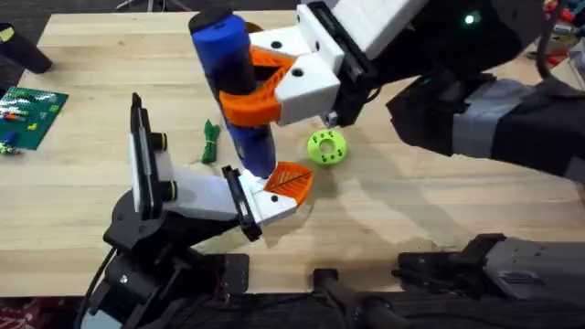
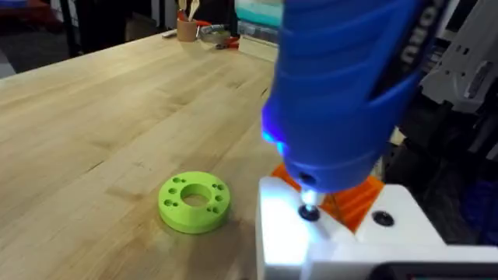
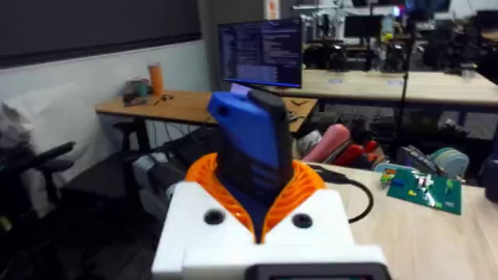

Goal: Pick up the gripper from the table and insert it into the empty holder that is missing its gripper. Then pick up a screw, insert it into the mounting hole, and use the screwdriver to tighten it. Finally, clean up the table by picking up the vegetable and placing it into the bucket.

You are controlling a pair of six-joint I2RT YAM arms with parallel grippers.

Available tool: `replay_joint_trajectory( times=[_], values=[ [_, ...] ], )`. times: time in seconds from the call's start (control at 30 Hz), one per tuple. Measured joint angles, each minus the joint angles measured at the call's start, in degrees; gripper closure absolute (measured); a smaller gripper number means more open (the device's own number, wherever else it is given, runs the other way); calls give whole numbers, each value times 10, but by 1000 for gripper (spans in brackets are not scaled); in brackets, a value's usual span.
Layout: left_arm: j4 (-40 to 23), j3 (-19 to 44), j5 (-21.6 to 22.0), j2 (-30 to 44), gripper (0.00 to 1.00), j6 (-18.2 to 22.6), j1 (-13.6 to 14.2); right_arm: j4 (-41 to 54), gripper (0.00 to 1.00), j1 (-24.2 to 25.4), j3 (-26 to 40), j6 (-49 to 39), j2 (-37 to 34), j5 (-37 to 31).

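My right gripper [image 1: 251,87] is shut on the blue screwdriver [image 1: 230,55], holding it upright with its orange jaws around the body [image 3: 253,155]. The screwdriver's tip [image 2: 309,204] rests on a dark screw [image 2: 310,213] in the white holder [image 1: 274,206] at the tip of my left arm. The orange ribbed gripper [image 1: 291,179] sits in that holder, just behind the tip [image 2: 354,201]. A small green vegetable [image 1: 211,142] lies on the table left of the screwdriver. The bucket stands at the table's far left corner.
A green ring with holes [image 1: 326,147] lies right of the screwdriver, close to the holder [image 2: 194,202]. A green circuit board [image 1: 32,114] lies at the table's far left edge. A second dark hole [image 2: 382,218] shows on the holder.
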State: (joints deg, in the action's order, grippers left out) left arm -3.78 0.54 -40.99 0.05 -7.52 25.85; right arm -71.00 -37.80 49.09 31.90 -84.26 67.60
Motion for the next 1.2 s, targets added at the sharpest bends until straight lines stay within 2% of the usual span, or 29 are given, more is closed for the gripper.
replay_joint_trajectory(
  times=[0.1,0.2,0.4,0.53,0.77,1.2],
  values=[
    [2,0,3,0,989,1,0,-33,969,1,-1,11,-4,12],
    [1,0,2,0,989,1,0,7,969,8,24,11,-4,36],
    [1,0,2,0,989,1,0,143,969,37,211,-11,-3,91],
    [1,0,2,0,989,1,0,163,969,39,281,-29,3,111],
    [1,0,2,0,989,1,0,189,969,45,291,-37,10,148],
    [1,0,2,0,989,1,0,232,969,45,291,-73,7,155]
  ],
)
